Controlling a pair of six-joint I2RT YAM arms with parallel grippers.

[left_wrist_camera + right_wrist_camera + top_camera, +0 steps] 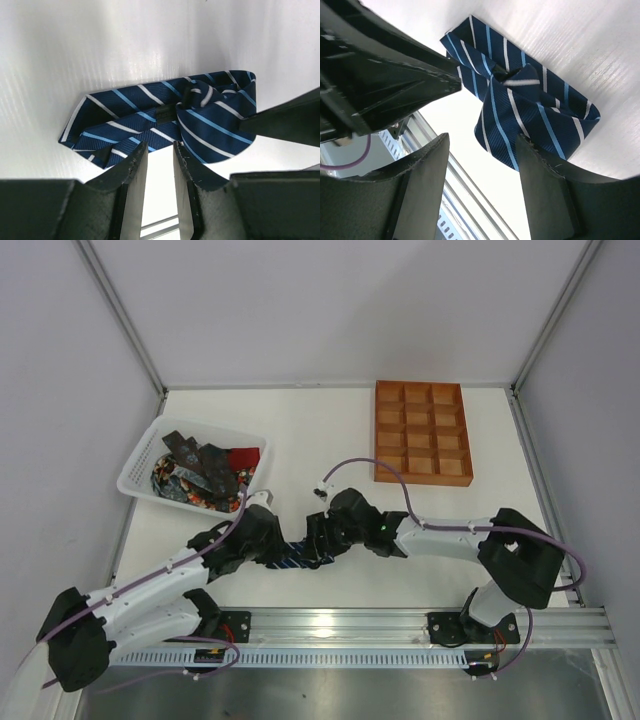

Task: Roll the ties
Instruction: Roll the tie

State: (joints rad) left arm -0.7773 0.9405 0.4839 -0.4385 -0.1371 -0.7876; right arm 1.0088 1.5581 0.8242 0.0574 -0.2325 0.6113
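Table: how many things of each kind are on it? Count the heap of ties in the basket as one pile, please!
navy striped tie: 1
pile of ties: 1
white basket: 1
orange-brown tray: 1
Total: 4

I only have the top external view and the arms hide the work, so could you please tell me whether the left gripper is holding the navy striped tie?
Observer: No, the left gripper is slightly open with nothing between its fingers; the navy striped tie lies on the table just beyond the tips.
Operator: Is it rolled yet, please?
Observer: Only partly: one end is curled over loosely, the pointed end lies flat.
Operator: And the right gripper?
Observer: The right gripper is partly open, not closed on the tie.
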